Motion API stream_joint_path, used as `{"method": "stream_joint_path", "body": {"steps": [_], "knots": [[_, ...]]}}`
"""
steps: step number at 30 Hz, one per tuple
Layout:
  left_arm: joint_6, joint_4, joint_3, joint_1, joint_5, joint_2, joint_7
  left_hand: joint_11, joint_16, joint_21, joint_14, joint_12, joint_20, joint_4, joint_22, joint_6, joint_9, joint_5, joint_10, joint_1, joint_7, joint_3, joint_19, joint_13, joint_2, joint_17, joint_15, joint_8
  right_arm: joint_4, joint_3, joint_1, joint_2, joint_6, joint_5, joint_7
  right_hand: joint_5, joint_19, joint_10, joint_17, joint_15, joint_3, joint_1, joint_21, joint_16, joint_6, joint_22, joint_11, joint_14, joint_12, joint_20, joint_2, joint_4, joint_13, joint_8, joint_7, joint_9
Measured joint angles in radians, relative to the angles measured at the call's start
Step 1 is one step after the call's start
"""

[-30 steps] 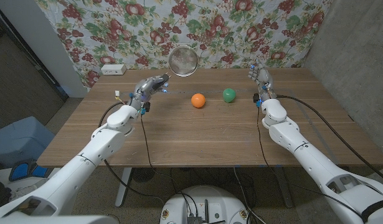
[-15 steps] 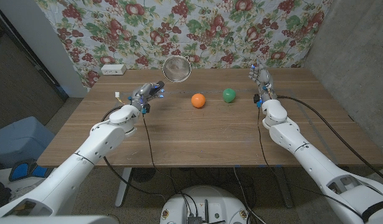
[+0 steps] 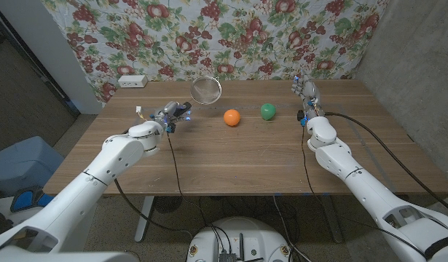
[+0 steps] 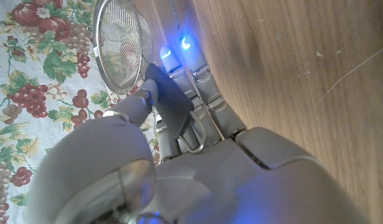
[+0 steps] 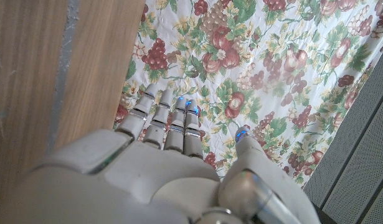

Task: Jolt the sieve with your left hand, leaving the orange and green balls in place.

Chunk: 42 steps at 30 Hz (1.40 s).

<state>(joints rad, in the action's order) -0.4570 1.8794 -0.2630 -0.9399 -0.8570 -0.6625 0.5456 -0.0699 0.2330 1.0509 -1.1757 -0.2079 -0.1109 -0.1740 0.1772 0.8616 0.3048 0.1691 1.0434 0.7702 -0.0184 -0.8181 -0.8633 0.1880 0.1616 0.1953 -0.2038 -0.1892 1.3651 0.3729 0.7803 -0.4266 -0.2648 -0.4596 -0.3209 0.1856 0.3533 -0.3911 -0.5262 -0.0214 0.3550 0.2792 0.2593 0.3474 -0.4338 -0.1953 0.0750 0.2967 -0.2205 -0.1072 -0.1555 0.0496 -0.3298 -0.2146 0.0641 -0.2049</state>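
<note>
Steel mesh of the sieve (image 3: 206, 90) now sits lower and a little further left in my head view than it did a second ago, when the bowl was up against the floral cloth (image 3: 231, 33) and looked larger and rounder; half a second ago it was already dropping. My left hand (image 3: 171, 113) has come down and pulled in toward the left with it, closer to the wooden table (image 3: 231, 156).

I have the sieve's dark handle (image 4: 169, 102) gripped in my left hand, fingers (image 4: 179, 59) wrapped under it and the thumb on top, as the left wrist view shows. The bowl reaches out from the hand toward the far edge of the table, tilted, to the right of the hand and beyond it.

Orange ball (image 3: 232, 117) and green ball (image 3: 268, 110) lie where they were, side by side near the table's middle, well apart from the sieve.

My right hand (image 3: 306, 98) stands at the far right, fingers partly bent and close together, holding nothing, unmoved.
</note>
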Motion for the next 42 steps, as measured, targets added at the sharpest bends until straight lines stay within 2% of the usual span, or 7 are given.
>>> {"method": "stream_joint_path", "body": {"steps": [6, 12, 19, 31, 37, 42], "knots": [[-0.007, 0.0, -0.004, 0.006, -0.007, -0.004, -0.003, 0.0, 0.0, 0.0, 0.0, 0.0, 0.0, 0.0, -0.005, -0.006, -0.001, -0.002, 0.0, 0.0, -0.006, 0.0, 0.0, 0.0, 0.0, 0.0, 0.0, 0.001, -0.001, 0.0, 0.0, 0.0, 0.001, -0.001, 0.001, 0.0, 0.0, 0.0, 0.0, 0.0, 0.0, 0.0, 0.0, 0.0, 0.0, 0.0, 0.0, 0.0, 0.0, 0.0, 0.0, 0.0, 0.0, 0.0, 0.0, 0.0], [0.041, -0.02, -0.013, 0.006, 0.008, -0.008, -0.047, 0.0, -0.001, 0.0, 0.0, 0.0, 0.0, 0.0, -0.002, -0.006, -0.001, -0.003, 0.0, 0.0, -0.006, 0.0, 0.0, 0.0, 0.0, 0.0, 0.0, 0.003, -0.008, 0.0, -0.004, 0.001, 0.001, -0.002, 0.003, 0.0, 0.0, 0.0, 0.0, 0.0, 0.0, 0.0, 0.0, 0.0, 0.0, 0.0, 0.0, 0.0, 0.0, 0.0, 0.0, 0.0, 0.0, 0.0, 0.0, 0.0], [0.156, -0.057, -0.026, 0.0, 0.054, -0.007, -0.128, -0.004, -0.001, 0.0, 0.0, 0.0, 0.0, 0.0, -0.002, -0.006, 0.0, -0.004, -0.004, 0.0, -0.006, 0.0, 0.0, 0.001, 0.0, 0.0, 0.0, 0.005, -0.014, 0.0, -0.009, 0.004, 0.001, -0.003, 0.004, 0.0, 0.0, 0.0, 0.0, 0.0, 0.003, 0.0, 0.0, 0.0, 0.0, 0.0, 0.0, 0.0, 0.0, 0.0, 0.0, 0.003, 0.0, 0.0, 0.0, 0.0], [0.422, -0.153, -0.056, -0.002, 0.175, 0.0, -0.303, -0.015, -0.001, 0.0, 0.0, 0.0, 0.004, 0.008, -0.002, 0.0, 0.006, -0.003, -0.015, 0.0, 0.0, 0.008, 0.015, 0.001, 0.0, 0.0, 0.0, -0.003, -0.017, 0.001, -0.01, 0.005, -0.001, -0.004, 0.004, 0.0, 0.0, 0.0, 0.0, -0.005, 0.003, -0.004, 0.0, 0.0, 0.0, 0.0, 0.0, 0.005, 0.0, 0.0, -0.004, 0.003, 0.0, 0.0, 0.0, 0.0], [0.52, -0.198, -0.07, 0.008, 0.216, 0.0, -0.38, -0.024, -0.009, -0.005, 0.0, 0.005, 0.007, 0.018, -0.003, 0.0, 0.019, 0.002, -0.024, -0.005, 0.0, 0.017, 0.033, 0.001, 0.005, -0.005, 0.0, -0.003, -0.015, 0.0, -0.007, 0.004, -0.003, -0.004, 0.004, 0.0, 0.0, 0.0, 0.0, -0.006, 0.003, -0.004, 0.0, 0.0, 0.0, 0.0, 0.0, 0.005, 0.0, 0.0, -0.004, 0.003, 0.0, 0.0, 0.0, 0.0], [0.572, -0.217, -0.075, 0.013, 0.237, 0.0, -0.423, -0.031, -0.016, -0.005, 0.0, 0.005, 0.013, 0.026, -0.005, 0.0, 0.033, 0.013, -0.027, -0.034, 0.0, 0.026, 0.038, 0.006, 0.009, -0.005, 0.0, -0.005, -0.008, -0.002, -0.002, 0.001, -0.004, -0.005, 0.003, 0.0, 0.0, 0.0, 0.0, -0.006, 0.003, -0.004, 0.0, 0.0, 0.0, 0.0, 0.0, 0.005, 0.0, 0.0, -0.004, 0.003, 0.0, 0.0, 0.0, 0.0]]}}
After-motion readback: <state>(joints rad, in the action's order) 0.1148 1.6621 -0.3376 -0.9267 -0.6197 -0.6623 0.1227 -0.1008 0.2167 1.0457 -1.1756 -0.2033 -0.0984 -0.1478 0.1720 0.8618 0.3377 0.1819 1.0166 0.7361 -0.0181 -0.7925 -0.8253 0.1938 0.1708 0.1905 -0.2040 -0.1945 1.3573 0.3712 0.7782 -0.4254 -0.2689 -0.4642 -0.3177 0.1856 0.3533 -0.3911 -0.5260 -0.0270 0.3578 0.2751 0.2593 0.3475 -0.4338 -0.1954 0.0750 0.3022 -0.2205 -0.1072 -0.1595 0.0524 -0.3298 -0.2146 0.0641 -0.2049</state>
